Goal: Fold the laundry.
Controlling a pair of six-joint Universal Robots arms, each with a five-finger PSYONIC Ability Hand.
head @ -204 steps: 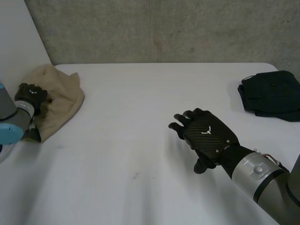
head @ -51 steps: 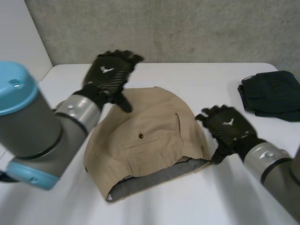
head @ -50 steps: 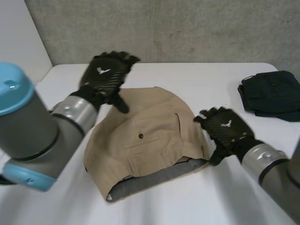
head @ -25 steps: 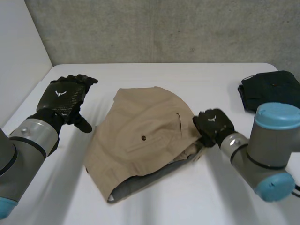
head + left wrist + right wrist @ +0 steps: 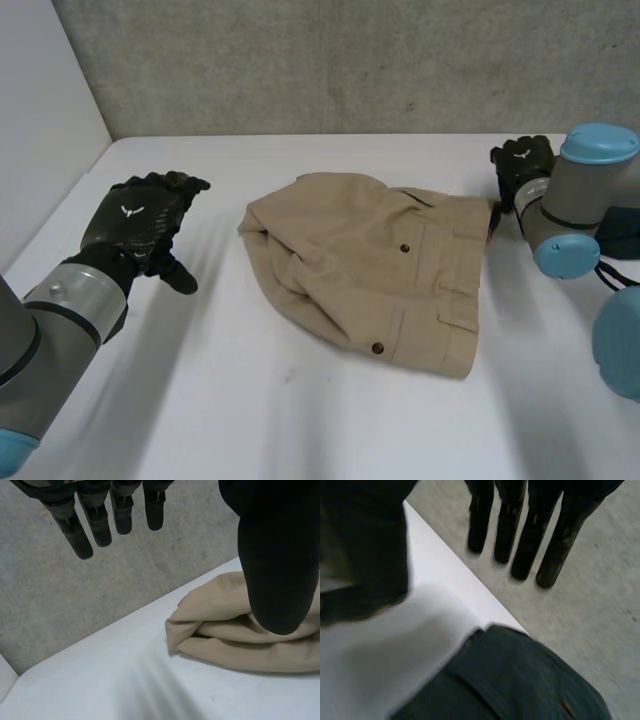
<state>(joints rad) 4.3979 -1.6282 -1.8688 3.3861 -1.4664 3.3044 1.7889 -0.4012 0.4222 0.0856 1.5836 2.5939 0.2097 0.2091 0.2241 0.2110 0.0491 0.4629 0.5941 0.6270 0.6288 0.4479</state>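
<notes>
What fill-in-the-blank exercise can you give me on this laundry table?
The left hand, fingers straight and touching nothing, is ____.
The folded dark garment lies below the fingers of the ____ hand.
The tan trousers lie on the white table, ____ the two hands.
Missing words: open; right; between.

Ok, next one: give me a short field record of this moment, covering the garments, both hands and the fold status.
surface: white table
tan garment: mid-table, rumpled, buttoned pockets facing up
dark garment: near the table's right edge, below the right hand
left hand: open, left of the tan garment, apart from it
right hand: open, by the tan garment's far right corner; contact unclear
fold status: no neat fold yet
</notes>
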